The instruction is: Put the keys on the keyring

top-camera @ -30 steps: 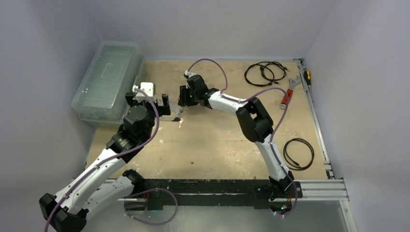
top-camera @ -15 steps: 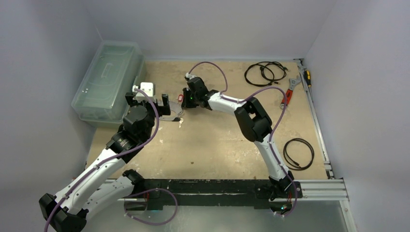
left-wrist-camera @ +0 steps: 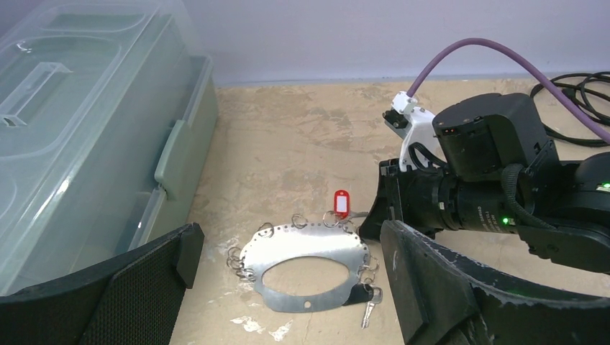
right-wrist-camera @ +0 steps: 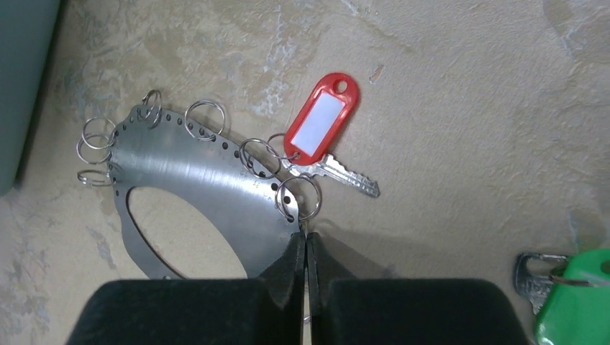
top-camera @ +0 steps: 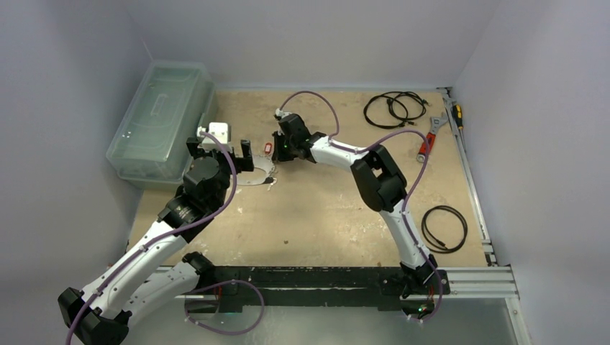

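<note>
Table: tan board (top-camera: 324, 208), grey walls on three sides.
Right fingers (right-wrist-camera: 284, 277): pressed together, tips at the rim of the keyring (right-wrist-camera: 208, 187) beside a split ring; whether they pinch it, I cannot tell.
Left fingers (left-wrist-camera: 431, 287): spread wide, holding nothing, near the keyring.
Keyring: on the table between both arms.
Red-tagged key (right-wrist-camera: 320, 129): hooked to a rim split ring.
Black-tagged key (left-wrist-camera: 357, 293): at the opposite rim.
Green-tagged key (right-wrist-camera: 575, 302): apart, on the table.
Plastic box (top-camera: 158, 118): clear, far left.
</note>
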Robot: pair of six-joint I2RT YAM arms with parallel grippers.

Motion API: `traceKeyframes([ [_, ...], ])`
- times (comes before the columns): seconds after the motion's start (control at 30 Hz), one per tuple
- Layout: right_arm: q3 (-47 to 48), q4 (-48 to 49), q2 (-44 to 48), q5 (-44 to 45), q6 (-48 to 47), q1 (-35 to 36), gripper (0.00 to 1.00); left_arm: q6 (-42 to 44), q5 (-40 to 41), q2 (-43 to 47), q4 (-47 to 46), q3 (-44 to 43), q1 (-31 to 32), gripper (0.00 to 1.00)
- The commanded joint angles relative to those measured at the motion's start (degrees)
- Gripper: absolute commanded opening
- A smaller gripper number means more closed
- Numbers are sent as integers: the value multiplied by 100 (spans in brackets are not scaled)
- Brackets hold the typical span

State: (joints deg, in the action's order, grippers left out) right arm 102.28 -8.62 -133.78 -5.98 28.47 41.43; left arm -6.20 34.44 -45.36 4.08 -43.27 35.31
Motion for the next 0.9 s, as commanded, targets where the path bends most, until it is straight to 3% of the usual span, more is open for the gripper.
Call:
traceKeyframes([
  [0.0, 23, -282, 668, -36, -437, 27, 0, 152, -59, 61, -87, -104, -22, 98],
  [0.5, -311, -516, 1657, -433, -1174, 37, 0, 291, -379, 208, -105, -69, -16, 98],
  [0.87, -1280, 119, 2724, -654, -1683, 37, 0, 481, -680, 451, -192, 20, -15, 97],
])
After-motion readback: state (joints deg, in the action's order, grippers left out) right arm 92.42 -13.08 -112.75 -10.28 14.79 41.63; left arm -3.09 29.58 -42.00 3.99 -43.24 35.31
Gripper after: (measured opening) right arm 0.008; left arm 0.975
